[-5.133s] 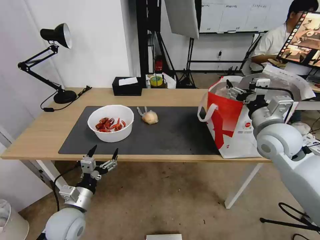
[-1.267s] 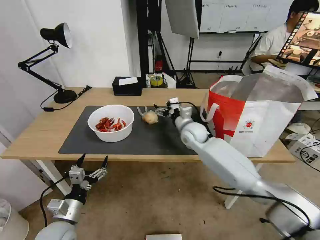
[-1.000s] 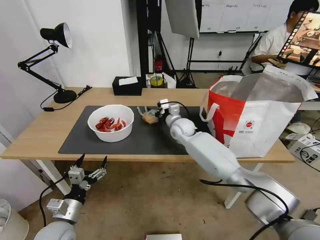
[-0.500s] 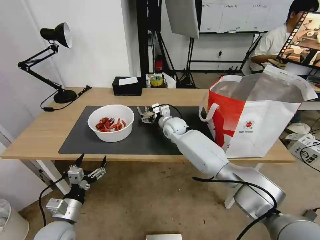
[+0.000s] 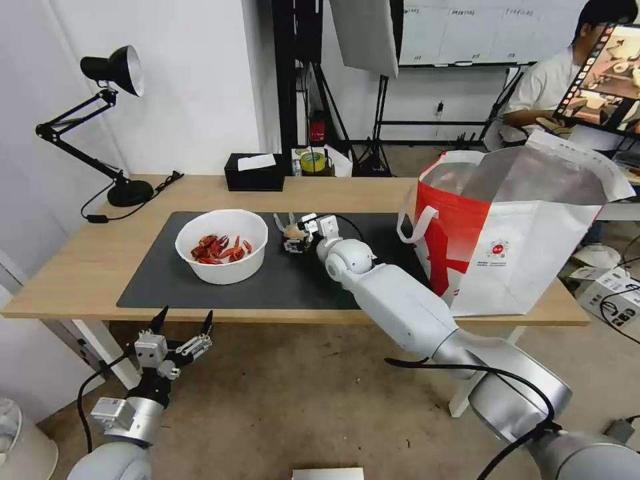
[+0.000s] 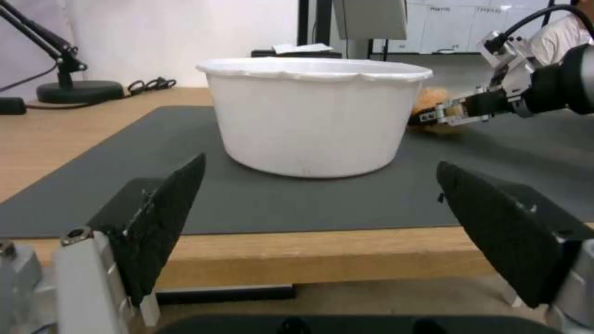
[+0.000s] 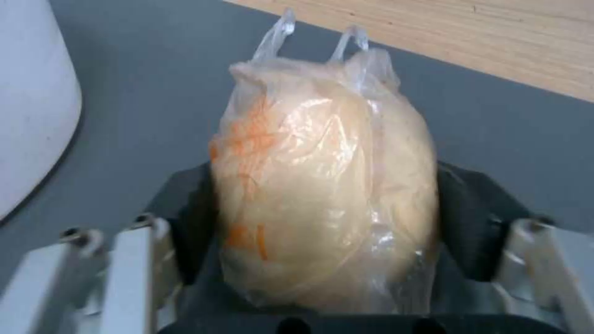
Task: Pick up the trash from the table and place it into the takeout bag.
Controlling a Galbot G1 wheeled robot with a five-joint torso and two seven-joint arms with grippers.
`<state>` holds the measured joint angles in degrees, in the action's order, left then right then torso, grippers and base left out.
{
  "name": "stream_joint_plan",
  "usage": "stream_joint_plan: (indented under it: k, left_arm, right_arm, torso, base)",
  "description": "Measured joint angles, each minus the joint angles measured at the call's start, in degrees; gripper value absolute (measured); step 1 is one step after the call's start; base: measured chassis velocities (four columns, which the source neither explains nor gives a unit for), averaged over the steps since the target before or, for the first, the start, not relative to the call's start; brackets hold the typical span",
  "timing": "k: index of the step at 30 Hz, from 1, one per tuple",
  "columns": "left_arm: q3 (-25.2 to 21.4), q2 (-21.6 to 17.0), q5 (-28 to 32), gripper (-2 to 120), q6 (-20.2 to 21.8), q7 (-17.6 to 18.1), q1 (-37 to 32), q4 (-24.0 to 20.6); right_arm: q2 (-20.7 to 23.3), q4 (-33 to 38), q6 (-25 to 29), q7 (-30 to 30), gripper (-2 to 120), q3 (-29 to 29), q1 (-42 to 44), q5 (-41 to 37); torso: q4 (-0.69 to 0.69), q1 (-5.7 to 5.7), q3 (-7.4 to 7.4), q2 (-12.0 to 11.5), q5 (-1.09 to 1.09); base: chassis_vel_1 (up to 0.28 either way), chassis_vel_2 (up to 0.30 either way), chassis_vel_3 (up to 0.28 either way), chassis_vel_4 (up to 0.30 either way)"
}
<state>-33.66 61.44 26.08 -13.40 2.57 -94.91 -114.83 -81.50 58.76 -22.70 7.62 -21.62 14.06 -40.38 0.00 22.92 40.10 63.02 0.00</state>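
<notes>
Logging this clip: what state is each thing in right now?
Knotted bag: on the mat, between the right end effector fingers.
Bowl: upright, holding red shells.
Takeout bag: standing open.
Left end effector: open, below the table edge.

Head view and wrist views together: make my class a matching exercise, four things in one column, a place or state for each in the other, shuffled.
1. white bowl
2. knotted clear bag
3. takeout bag
4. left end effector

a. standing open at the table's right end
b. between the right end effector's fingers
c. open, below the table's front edge
d. holding red shells on the mat

Pairs: 1-d, 2-b, 3-a, 4-c
</notes>
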Motion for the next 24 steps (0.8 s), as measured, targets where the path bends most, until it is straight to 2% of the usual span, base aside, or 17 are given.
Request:
stream_joint_plan:
  k: [2,3,5,9,12,17,19,20,21,24]
  left_arm:
    - [0.0,0.0,0.0,100,-0.1,0.0,-0.2,-0.1]
    - [0.0,0.0,0.0,100,-0.1,0.0,-0.2,-0.1]
    - [0.1,0.1,0.0,100,-0.1,0.0,-0.2,-0.1]
    - [0.1,0.1,0.0,100,-0.1,0.0,-0.2,-0.2]
    - [0.2,0.1,-0.1,100,-0.1,-0.1,-0.2,-0.2]
    - [0.2,0.1,-0.1,100,-0.1,-0.1,-0.2,-0.2]
    - [0.2,0.1,-0.1,100,-0.1,-0.1,-0.3,-0.5]
    - [0.2,0.1,-0.1,100,-0.1,-0.1,-0.4,-0.5]
    - [0.2,0.1,-0.1,100,-0.1,-0.1,-0.4,-0.5]
    - [0.8,0.3,-0.2,100,-0.2,-0.1,-0.3,-0.5]
  right_arm:
    - [0.3,0.4,-0.2,0.2,65,0.0,0.2,-0.1]
    - [0.3,0.4,-0.2,0.2,65,0.0,0.2,-0.1]
    - [0.6,0.7,-0.3,0.4,52,0.1,0.4,-0.1]
    - [0.8,1.0,-0.1,0.5,43,0.3,0.8,-0.1]
    - [2.0,2.2,3.3,1.1,25,0.3,2.1,0.7]
    - [2.9,3.8,5.3,1.4,17,0.3,2.9,1.9]
    - [5.7,9.1,9.5,2.5,9,1.1,5.5,5.8]
    - [8.2,14.3,13.8,4.4,8,1.9,8.4,10.2]
    - [8.2,14.3,13.8,4.4,8,1.9,8.4,10.2]
    - [12.0,23.1,20.8,6.4,8,4.9,15.2,18.5]
  torso:
    - [0.00,0.00,0.00,0.0,0.00]
    - [0.00,0.00,0.00,0.0,0.00]
    - [0.00,0.00,0.00,0.0,0.00]
    - [0.00,0.00,0.00,0.0,0.00]
    - [0.00,0.00,0.00,0.0,0.00]
    - [0.01,0.00,0.00,0.0,0.00]
    - [0.01,0.00,0.00,0.0,0.00]
    - [0.00,0.00,0.00,0.0,0.01]
    - [0.00,0.00,0.00,0.0,0.01]
    - [0.00,0.00,0.00,0.0,0.01]
  base:
    - [0.000,0.000,0.000,0.000]
    - [0.000,0.000,0.000,0.000]
    - [0.000,0.000,0.000,0.000]
    - [0.000,0.000,0.000,0.000]
    - [0.000,0.000,0.000,0.000]
    - [0.000,0.000,0.000,0.000]
    - [0.000,0.000,0.000,0.000]
    - [0.000,0.000,0.000,0.000]
    - [0.000,0.000,0.000,0.000]
    - [0.000,0.000,0.000,0.000]
